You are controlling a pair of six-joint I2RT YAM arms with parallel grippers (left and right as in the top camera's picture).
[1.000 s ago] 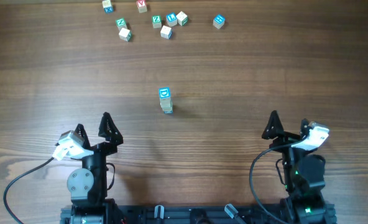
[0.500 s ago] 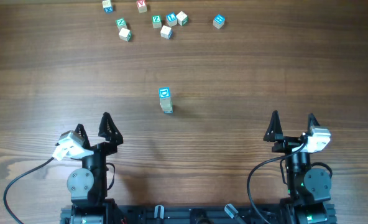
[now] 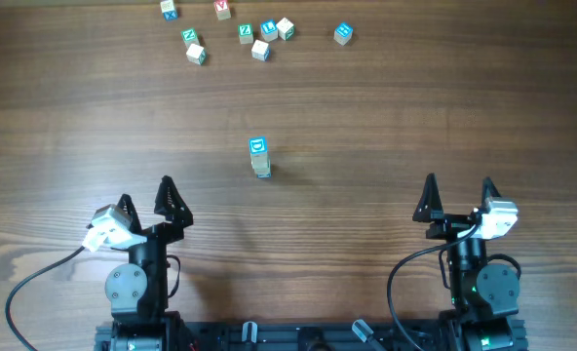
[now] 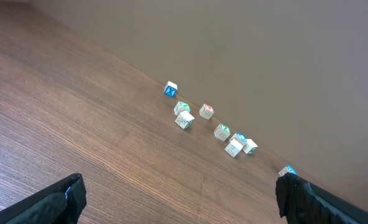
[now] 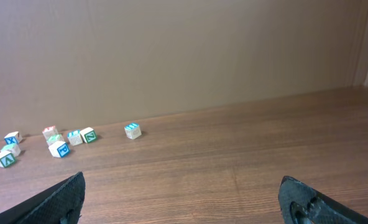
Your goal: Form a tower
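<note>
Although a tower (image 3: 259, 157) already stands near the middle of the surface (image 3: 415, 107), it is short. Seen from above it shows a blue-lettered top face with pale wood below, which suggests at least two cubes, though the exact count cannot be read from this angle. It stands alone, well apart from everything else, and neither wrist view shows it.

Nine loose cubes (image 3: 260, 49) lie scattered along the far edge, from about 11 o'clock to 1 o'clock of the tower. One blue cube (image 3: 343, 33) sits off by itself at the 1 o'clock end. In the wrist views these cubes show green, blue and red letters.

The left fingers (image 3: 169, 195) wait between 8 and 9 o'clock of the tower and the right fingers (image 3: 430, 195) at 3 o'clock. Each pair is spread wide with nothing between, and both are well away from the tower and the cubes.

The task looks to be in its early part: a base is set, and most of the cubes are yet to be stacked. The next step would probably be a long reach toward 12 o'clock to fetch a loose cube.
</note>
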